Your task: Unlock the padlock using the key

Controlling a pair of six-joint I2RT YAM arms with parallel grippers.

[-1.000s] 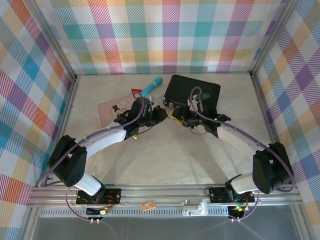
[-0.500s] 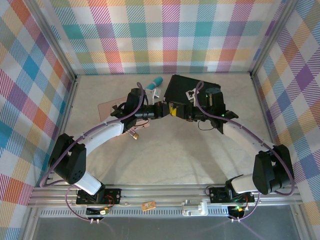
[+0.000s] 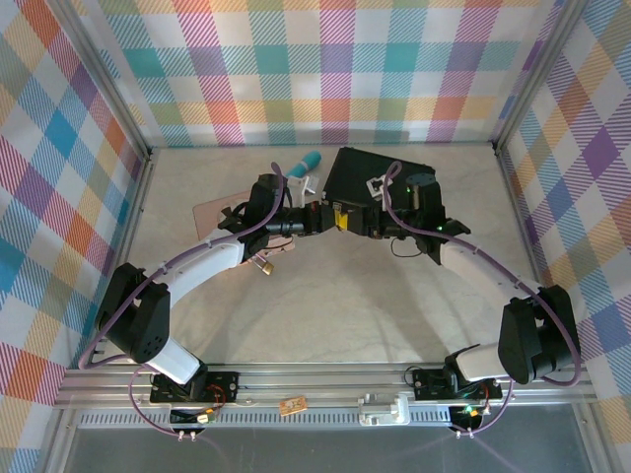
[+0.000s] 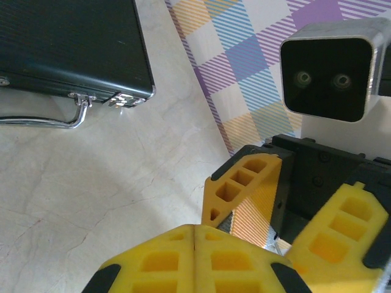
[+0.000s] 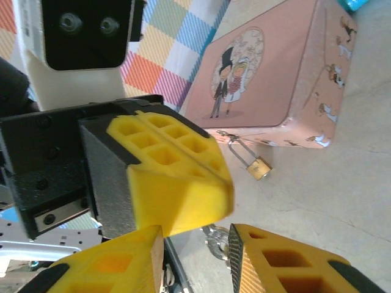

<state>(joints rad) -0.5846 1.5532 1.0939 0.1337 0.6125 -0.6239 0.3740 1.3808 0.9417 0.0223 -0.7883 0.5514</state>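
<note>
Padlock (image 5: pixel 259 166) beside tin (image 5: pixel 269 73), case (image 3: pixel 365 169) to right

Marble table (image 3: pixel 345 305) — black case (image 3: pixel 357 173), pink tin (image 5: pixel 269 79), padlock (image 5: pixel 259 166).
</note>
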